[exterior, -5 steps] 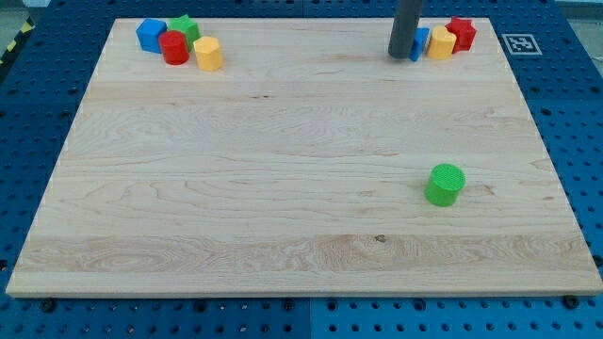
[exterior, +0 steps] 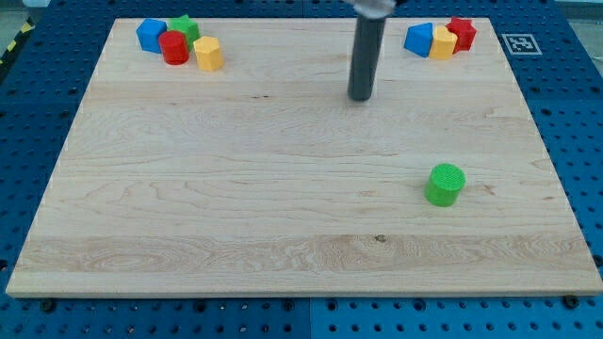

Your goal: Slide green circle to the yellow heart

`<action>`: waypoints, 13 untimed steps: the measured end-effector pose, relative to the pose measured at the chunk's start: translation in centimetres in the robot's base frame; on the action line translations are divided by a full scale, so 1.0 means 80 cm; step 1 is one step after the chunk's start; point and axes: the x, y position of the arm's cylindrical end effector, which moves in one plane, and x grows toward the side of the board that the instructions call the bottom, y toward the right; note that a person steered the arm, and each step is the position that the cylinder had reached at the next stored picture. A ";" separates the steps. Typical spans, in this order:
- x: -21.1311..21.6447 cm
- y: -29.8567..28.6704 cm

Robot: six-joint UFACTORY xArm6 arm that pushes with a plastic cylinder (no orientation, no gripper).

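Note:
The green circle [exterior: 445, 184], a short cylinder, stands on the wooden board [exterior: 236, 188] at the lower right. My tip [exterior: 360, 97] rests on the board above and to the left of it, well apart and touching no block. One yellow block [exterior: 441, 42] sits in the top right cluster and another yellow block [exterior: 208, 54] in the top left cluster. The top right one of the two is the heart.
Top left cluster: a blue block [exterior: 150, 34], a red cylinder [exterior: 173, 47] and a green star [exterior: 185, 28]. Top right cluster: a blue block [exterior: 418, 39] and a red star [exterior: 461, 33]. Blue perforated table surrounds the board.
My tip has moved from beside the top right blue block down and to the left. That block has moved slightly up and to the right.

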 end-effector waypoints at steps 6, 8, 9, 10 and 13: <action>0.191 0.110; 0.156 0.140; 0.133 0.147; 0.117 0.147; 0.063 0.147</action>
